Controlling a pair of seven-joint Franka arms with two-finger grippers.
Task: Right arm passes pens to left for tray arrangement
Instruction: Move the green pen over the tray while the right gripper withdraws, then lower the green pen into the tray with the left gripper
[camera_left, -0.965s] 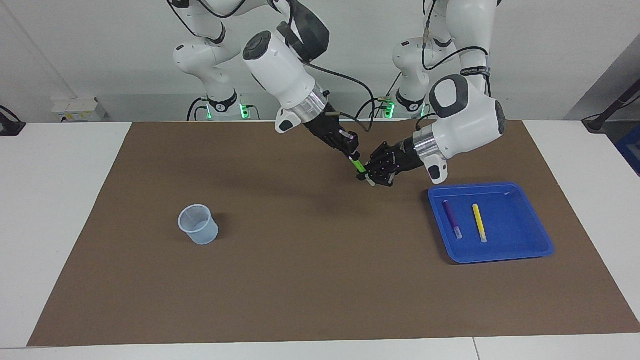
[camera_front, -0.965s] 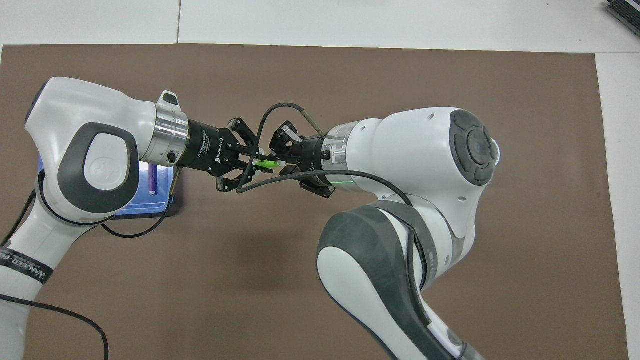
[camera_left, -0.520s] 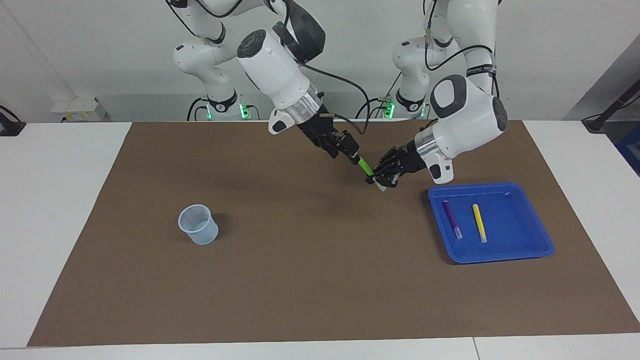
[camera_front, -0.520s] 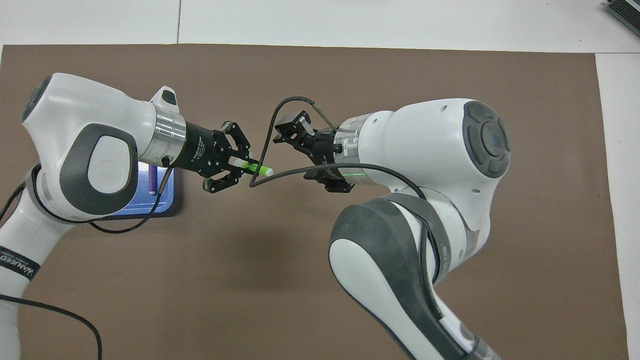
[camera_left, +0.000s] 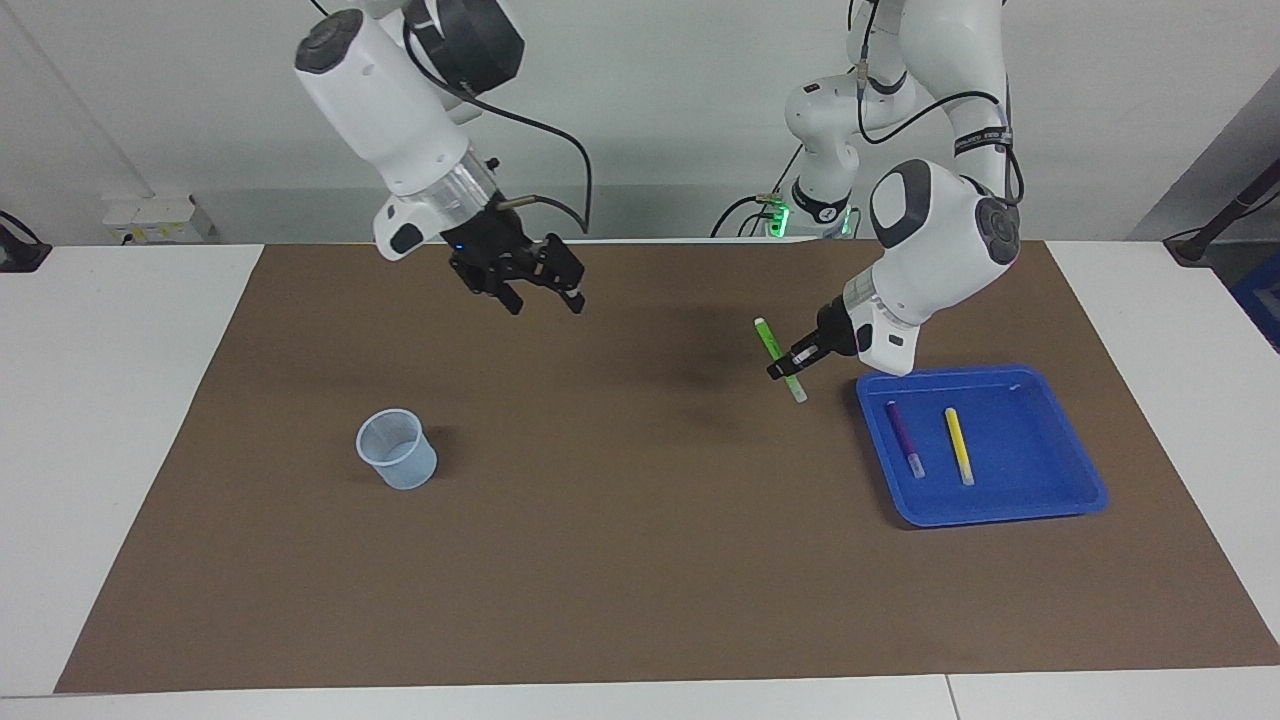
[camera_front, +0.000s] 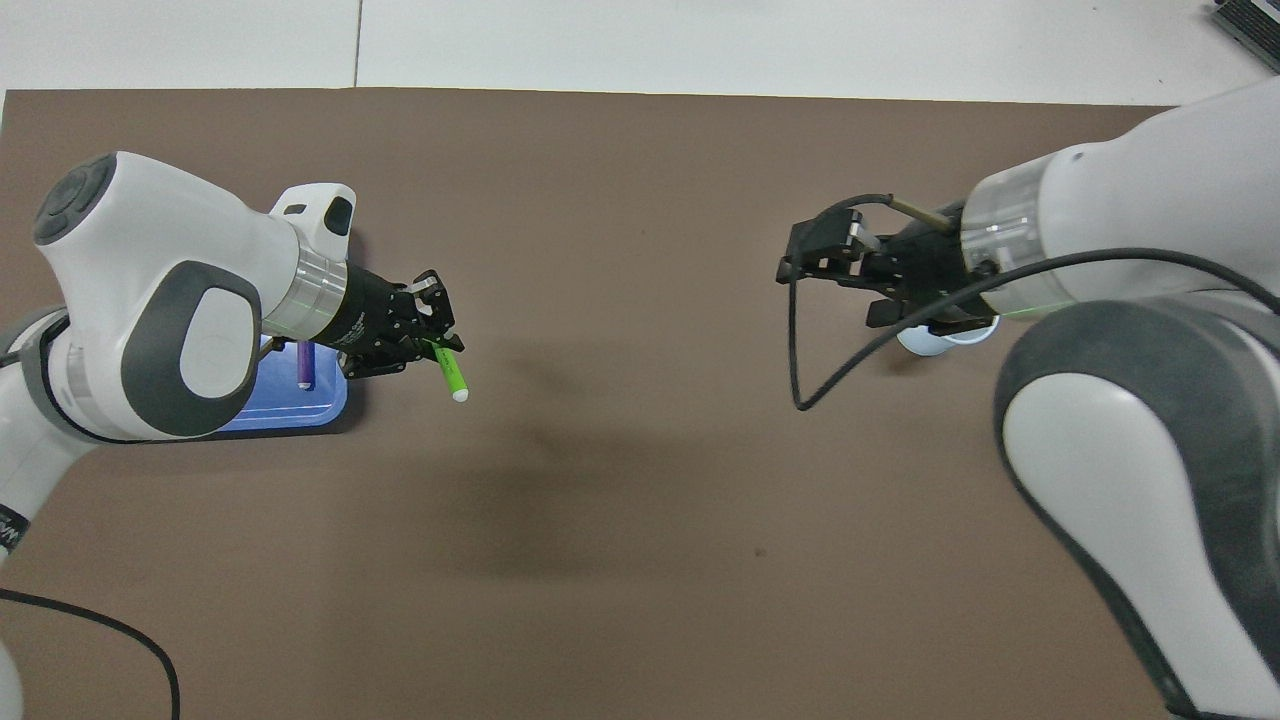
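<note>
Two pens, purple (camera_left: 904, 438) and yellow (camera_left: 959, 446), lie in the tray (camera_left: 1060, 470). Left gripper (camera_left: 787, 365) (over the mat beside the tray) clamps the green pen (camera_left: 778, 357). Right gripper (camera_left: 541, 292) hangs empty, fingers apart, above the mat (camera_left: 640, 560).

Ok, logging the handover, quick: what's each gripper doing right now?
Left gripper: shut on the green pen, up over the mat beside the tray.
Right gripper: open, empty, over the mat.
</note>
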